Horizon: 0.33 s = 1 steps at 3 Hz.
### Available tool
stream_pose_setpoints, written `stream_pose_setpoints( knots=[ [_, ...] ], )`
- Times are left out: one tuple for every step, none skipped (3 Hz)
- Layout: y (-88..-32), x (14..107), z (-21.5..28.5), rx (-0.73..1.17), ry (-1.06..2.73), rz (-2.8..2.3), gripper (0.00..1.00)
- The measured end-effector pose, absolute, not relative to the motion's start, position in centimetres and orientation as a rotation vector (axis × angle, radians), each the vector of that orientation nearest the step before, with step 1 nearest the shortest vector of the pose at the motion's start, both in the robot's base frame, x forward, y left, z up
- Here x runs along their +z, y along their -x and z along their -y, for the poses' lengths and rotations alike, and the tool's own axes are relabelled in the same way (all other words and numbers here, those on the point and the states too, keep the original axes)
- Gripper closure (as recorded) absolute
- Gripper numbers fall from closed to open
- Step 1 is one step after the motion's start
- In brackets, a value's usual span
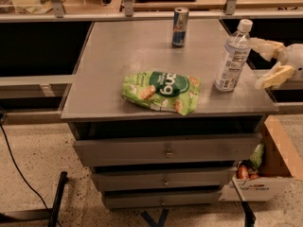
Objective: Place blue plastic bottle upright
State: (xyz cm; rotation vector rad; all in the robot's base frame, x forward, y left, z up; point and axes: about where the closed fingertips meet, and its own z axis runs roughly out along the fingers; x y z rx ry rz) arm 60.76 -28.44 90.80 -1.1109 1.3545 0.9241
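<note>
The blue plastic bottle is clear with a white cap and a white-and-blue label. It stands upright near the right edge of the grey cabinet top. My gripper is just right of the bottle, at the table's right edge. Its pale yellow fingers are spread apart and do not touch the bottle. Nothing is held.
A green snack bag lies at the front middle of the top. A blue-and-silver can stands at the back. Drawers are below. A cardboard box with items sits on the floor at the right. Shelving runs behind.
</note>
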Motion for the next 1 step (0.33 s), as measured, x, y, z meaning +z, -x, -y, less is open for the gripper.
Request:
stream_pose_setpoints(
  knots=[
    [-60.83,90.81,28.54,0.92,1.11,-1.359,0.0]
  ],
)
